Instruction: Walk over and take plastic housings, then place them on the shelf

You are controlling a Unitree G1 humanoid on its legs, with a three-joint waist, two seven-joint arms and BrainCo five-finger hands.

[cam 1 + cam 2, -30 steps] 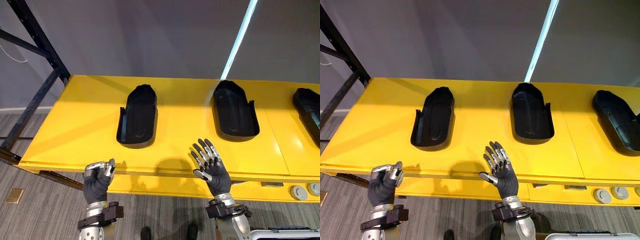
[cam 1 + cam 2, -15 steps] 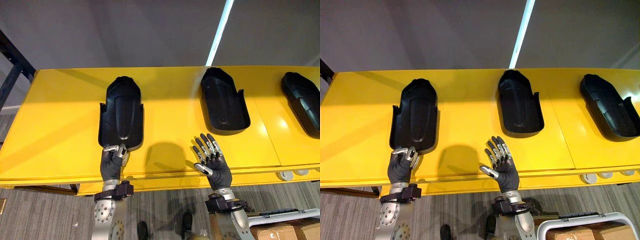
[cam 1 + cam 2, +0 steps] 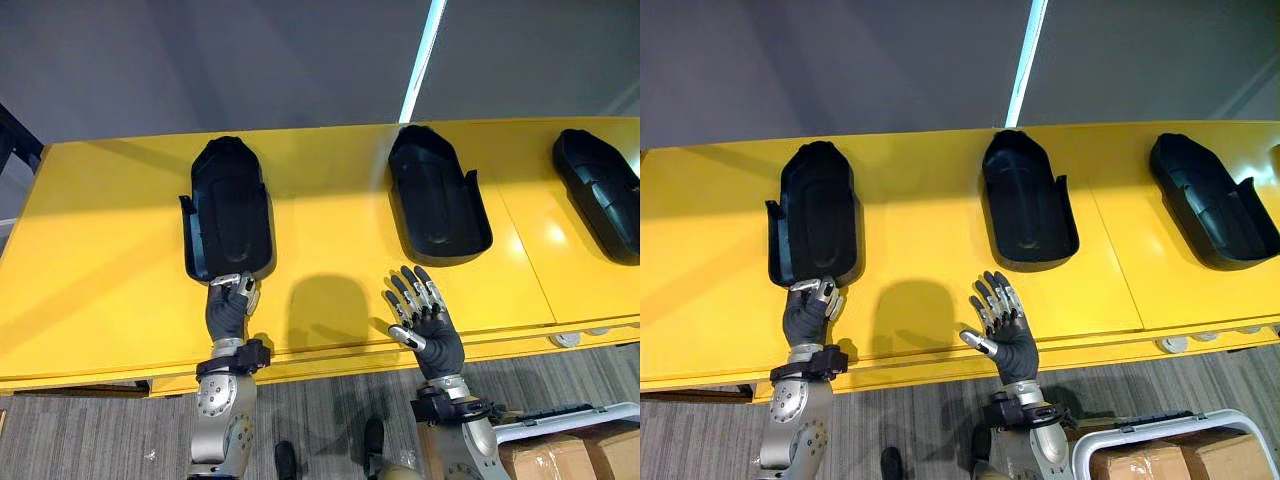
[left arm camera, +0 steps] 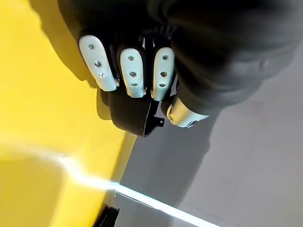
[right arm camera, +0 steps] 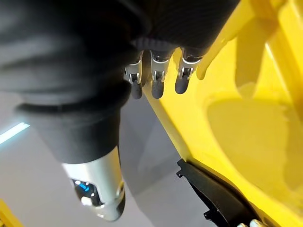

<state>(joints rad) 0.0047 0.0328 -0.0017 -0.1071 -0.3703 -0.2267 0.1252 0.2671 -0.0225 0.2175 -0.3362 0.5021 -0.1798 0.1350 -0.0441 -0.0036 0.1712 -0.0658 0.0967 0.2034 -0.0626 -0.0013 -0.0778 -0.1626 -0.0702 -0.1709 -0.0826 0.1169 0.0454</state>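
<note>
Three black plastic housings lie open side up on the yellow table: a left housing, a middle housing and a right housing. My left hand has its fingers curled and rests against the near end of the left housing. The left wrist view shows the curled fingers with the housing's dark edge just past them; I see no grip on it. My right hand hovers open over bare yellow surface, nearer to me than the middle housing, its fingers straight.
A grey wall with a bright light strip rises behind the table. A black rack post stands at the far left. A grey-framed bin with a cardboard box sits on the floor at lower right, by the table's front edge.
The view has shifted closer and rightward over the table. My left hand has moved forward from the front edge to the left housing's near end, still curled. The right hand stays open.
</note>
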